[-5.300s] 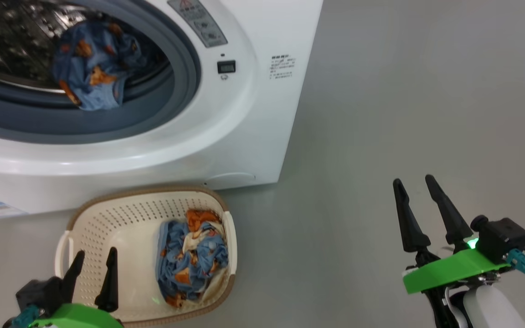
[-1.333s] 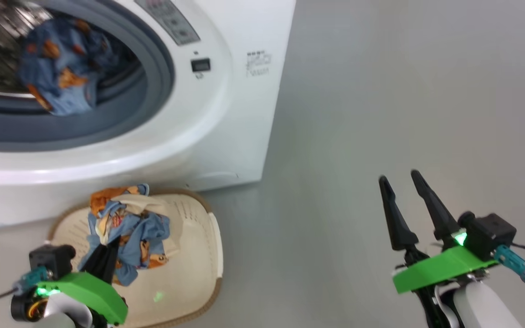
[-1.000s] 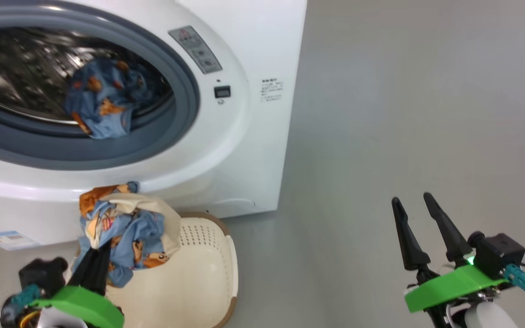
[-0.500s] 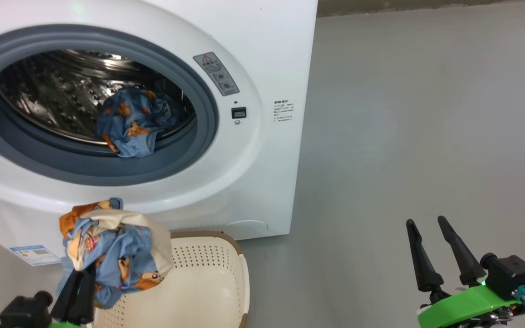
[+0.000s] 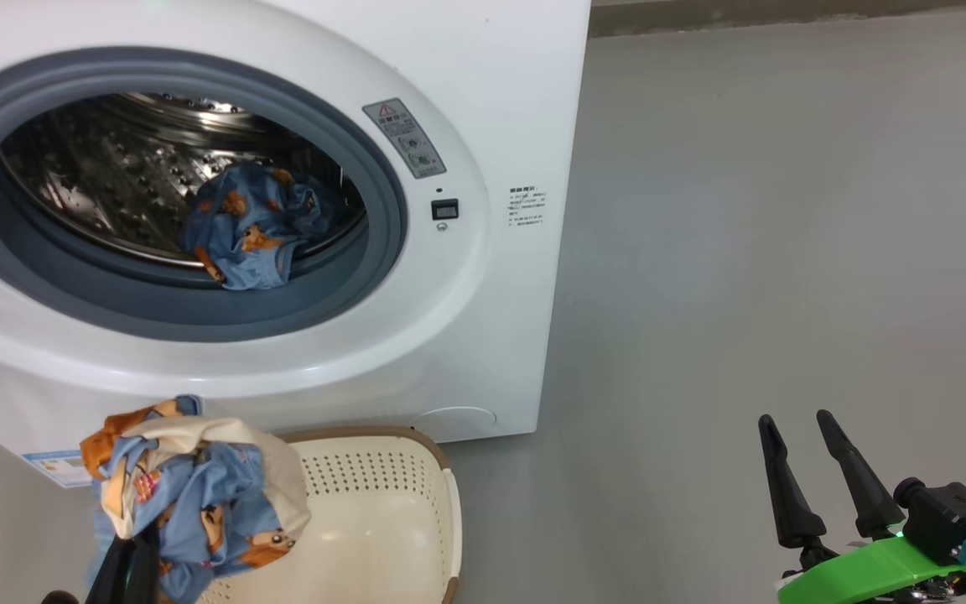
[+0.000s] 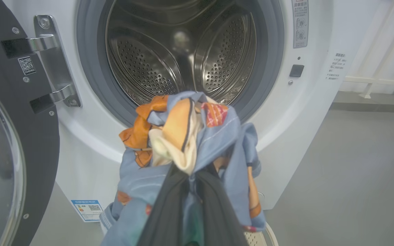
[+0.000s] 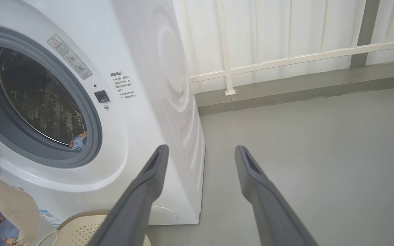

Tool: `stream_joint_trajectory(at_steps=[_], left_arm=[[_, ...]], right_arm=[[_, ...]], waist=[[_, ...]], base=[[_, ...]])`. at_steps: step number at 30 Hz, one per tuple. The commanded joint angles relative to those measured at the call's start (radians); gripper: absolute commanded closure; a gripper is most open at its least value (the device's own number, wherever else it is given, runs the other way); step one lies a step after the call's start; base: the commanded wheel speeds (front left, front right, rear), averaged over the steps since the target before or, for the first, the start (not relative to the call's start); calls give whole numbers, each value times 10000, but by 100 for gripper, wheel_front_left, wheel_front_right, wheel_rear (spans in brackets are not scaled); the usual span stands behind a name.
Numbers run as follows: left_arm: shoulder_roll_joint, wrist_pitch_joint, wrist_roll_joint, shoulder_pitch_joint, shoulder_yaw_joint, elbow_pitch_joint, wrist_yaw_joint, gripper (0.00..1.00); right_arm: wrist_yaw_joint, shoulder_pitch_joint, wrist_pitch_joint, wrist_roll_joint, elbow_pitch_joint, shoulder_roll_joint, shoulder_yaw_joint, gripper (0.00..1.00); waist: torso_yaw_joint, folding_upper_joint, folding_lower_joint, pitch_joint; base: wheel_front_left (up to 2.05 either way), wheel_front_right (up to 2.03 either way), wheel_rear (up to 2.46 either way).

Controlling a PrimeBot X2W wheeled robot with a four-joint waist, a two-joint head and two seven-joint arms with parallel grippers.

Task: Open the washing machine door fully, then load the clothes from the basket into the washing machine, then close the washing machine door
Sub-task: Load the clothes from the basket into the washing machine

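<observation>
The washing machine (image 5: pixel 483 101) stands with its drum (image 6: pixel 183 51) exposed, and the washing machine door (image 6: pixel 39 130) is swung out to the left on its metal hinge (image 6: pixel 51 61). One blue piece of the clothes (image 5: pixel 252 222) lies inside at the drum's front lip. My left gripper (image 6: pixel 188 177) is shut on a bunched bundle of the clothes (image 5: pixel 189 495), held above the left side of the basket (image 5: pixel 441 520) and in front of the opening, below it. My right gripper (image 5: pixel 794 418) hangs open over the floor to the right, holding nothing.
Grey floor (image 5: pixel 785 210) stretches to the right of the machine. A white railing (image 7: pixel 286 58) and a raised kerb run behind it. A blue label sticker (image 6: pixel 87 209) sits low on the machine's front. The basket's visible inside is bare.
The head camera has tilted up, bringing the whole drum opening into view. The bundle stays gripped in my left gripper and has slid lower and left in the view. The right gripper stays open.
</observation>
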Motion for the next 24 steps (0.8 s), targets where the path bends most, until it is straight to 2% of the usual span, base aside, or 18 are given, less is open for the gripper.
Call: stream_joint_trajectory(at_steps=[1,15,24], left_arm=[[109,-135,121,-174,449,-360,6,100],[71,-135,163,-1031,559,-241,6,100],[338,-135,16,-2379,473,116,6,100]], right_arm=[[56,-103,-82,73,-265,-98,157,0],[56,-412,-82,2,-347,87,197,0],[56,-846,-82,-47,-396,229,303,0]], waist=[[7,0,0,83],[-25,0,0,837],[-75,0,0,1667]], base=[[0,0,0],[0,0,0],[0,0,0]])
